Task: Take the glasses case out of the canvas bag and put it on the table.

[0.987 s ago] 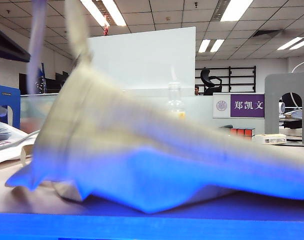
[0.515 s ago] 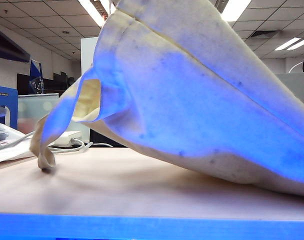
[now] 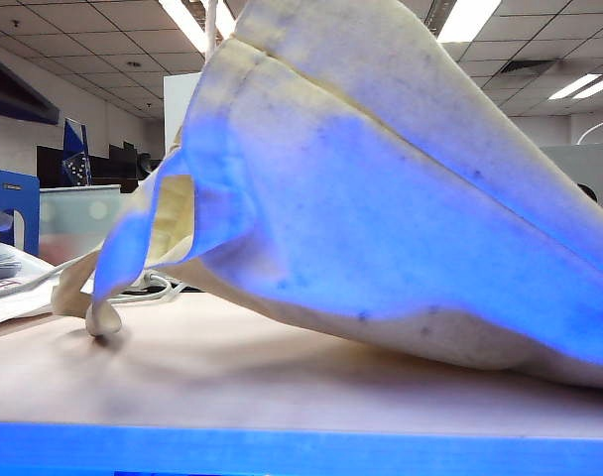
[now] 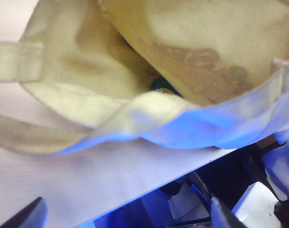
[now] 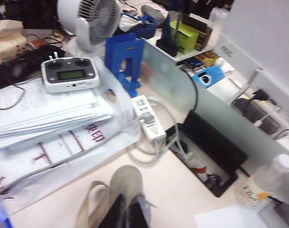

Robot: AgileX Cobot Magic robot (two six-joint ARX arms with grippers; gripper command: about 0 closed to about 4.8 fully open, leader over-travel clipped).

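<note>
The canvas bag (image 3: 381,198) hangs tilted above the table (image 3: 282,387) and fills most of the exterior view, one strap end touching the tabletop at the left. My right gripper (image 5: 129,216) is shut on a fold of the bag's cloth (image 5: 128,183), with a strap looping beside it. My left gripper (image 4: 125,217) stands open and empty over the table's edge, in front of the bag's gaping mouth (image 4: 135,102). Deep in that mouth a small dark teal patch shows, the glasses case (image 4: 162,85), mostly hidden by cloth. Only the left gripper's fingers appear in the exterior view.
Beyond the bag in the right wrist view lie a stack of papers (image 5: 44,114) with a grey remote controller (image 5: 71,73), a white fan (image 5: 90,19), a blue stand (image 5: 125,59), a power strip (image 5: 148,118) and a plastic bottle (image 5: 265,183).
A second ago the bag lay low and blurred on the table; it has been pulled up steeply. Over the last half second it shifted only slightly, its strap end sliding a little right.
</note>
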